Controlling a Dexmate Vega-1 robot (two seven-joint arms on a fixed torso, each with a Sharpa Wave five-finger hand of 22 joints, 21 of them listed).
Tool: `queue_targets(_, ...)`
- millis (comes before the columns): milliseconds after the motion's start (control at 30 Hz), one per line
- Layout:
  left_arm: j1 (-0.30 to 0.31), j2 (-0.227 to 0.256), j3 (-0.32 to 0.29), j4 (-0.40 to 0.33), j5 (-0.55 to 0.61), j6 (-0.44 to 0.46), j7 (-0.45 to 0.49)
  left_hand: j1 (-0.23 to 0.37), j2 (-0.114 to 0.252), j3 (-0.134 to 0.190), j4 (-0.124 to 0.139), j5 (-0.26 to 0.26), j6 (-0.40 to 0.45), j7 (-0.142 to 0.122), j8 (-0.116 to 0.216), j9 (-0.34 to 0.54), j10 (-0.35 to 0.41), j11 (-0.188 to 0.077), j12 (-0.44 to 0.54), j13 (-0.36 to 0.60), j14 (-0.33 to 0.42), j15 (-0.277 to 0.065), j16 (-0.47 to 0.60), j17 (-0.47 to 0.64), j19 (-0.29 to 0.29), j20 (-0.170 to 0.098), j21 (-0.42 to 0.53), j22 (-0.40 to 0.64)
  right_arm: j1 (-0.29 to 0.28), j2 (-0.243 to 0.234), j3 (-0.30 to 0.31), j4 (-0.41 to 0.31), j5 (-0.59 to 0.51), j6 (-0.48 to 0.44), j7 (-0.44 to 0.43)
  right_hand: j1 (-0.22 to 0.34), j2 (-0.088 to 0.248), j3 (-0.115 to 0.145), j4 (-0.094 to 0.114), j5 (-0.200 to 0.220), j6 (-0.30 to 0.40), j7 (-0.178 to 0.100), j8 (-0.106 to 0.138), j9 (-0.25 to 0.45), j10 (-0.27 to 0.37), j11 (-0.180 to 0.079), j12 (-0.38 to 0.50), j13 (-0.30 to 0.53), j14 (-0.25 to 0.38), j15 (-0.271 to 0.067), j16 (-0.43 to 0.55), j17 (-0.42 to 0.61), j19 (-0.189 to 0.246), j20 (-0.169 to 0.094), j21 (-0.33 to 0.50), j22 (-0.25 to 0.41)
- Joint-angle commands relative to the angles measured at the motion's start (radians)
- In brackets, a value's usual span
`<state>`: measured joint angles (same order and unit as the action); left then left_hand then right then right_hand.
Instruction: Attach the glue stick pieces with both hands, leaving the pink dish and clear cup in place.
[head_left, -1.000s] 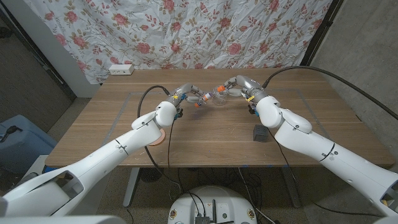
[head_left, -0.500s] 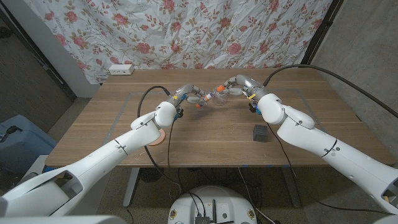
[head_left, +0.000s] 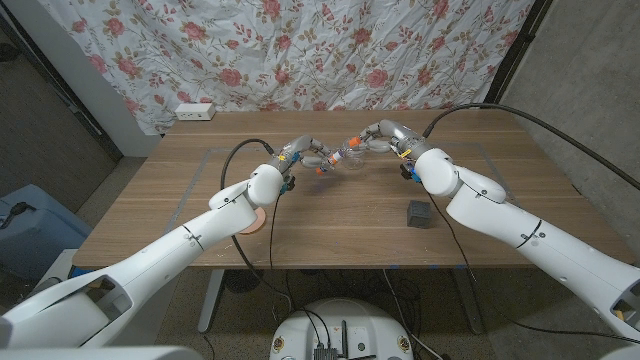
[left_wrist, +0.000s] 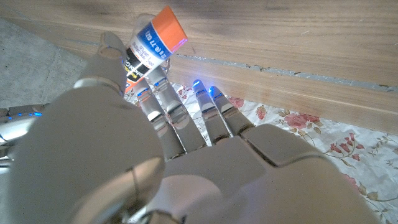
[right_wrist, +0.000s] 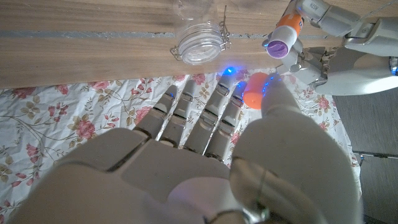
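A pink dish (head_left: 252, 221) peeks out beside my left forearm. My left hand (head_left: 305, 156) pinches the glue stick body (left_wrist: 149, 46) above the table's (head_left: 340, 220) far middle. Just right, close but apart, my right hand (head_left: 372, 140) pinches its orange cap (right_wrist: 254, 98). The clear cup (right_wrist: 198, 45) stands behind. A dark block (head_left: 418, 213) lies farther right.
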<state>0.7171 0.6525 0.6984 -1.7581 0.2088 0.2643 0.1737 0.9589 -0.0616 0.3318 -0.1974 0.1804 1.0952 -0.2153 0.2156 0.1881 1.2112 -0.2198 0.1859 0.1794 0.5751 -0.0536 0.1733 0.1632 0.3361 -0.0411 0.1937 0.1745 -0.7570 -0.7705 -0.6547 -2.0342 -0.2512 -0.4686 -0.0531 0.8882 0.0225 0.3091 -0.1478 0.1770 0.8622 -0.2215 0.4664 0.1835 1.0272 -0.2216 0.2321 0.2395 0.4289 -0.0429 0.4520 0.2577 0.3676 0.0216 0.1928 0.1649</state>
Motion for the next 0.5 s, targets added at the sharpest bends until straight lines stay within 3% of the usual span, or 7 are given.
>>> queue_targets(33, -0.007, 0.002, 0.002, 0.009, 0.009, -0.021, -0.014, -0.098, 0.095, 0.044, 0.036, 0.007, 0.063, 0.057, 0.003, 0.005, 0.009, -0.002, 0.004, 0.016, -0.01, -0.144, 0.0, 0.002, -0.004, -0.014, 0.002, 0.002, 0.013, -0.002, -0.012, 0.013, 0.007, 0.012, 0.014, 0.002, 0.004, 0.0, -0.004, 0.008, 0.004, -0.001, -0.004, 0.004, 0.001, 0.002, -0.001, 0.003, -0.002, -0.135, 0.009, 0.003, -0.001, 0.005, -0.002, 0.005)
queue_targets(500, -0.017, -0.001, 0.005, 0.023, 0.02, -0.045, -0.025, -0.102, 0.096, 0.049, 0.033, 0.007, 0.063, 0.058, 0.003, 0.005, 0.009, -0.002, 0.005, 0.016, -0.012, -0.143, 0.001, 0.003, -0.008, -0.013, 0.002, 0.002, 0.046, -0.008, -0.044, 0.03, -0.028, 0.021, 0.055, 0.005, 0.003, -0.002, -0.006, 0.008, 0.001, -0.001, -0.01, 0.004, -0.004, 0.002, -0.004, 0.004, -0.002, -0.135, 0.009, 0.002, -0.001, 0.006, -0.002, 0.005)
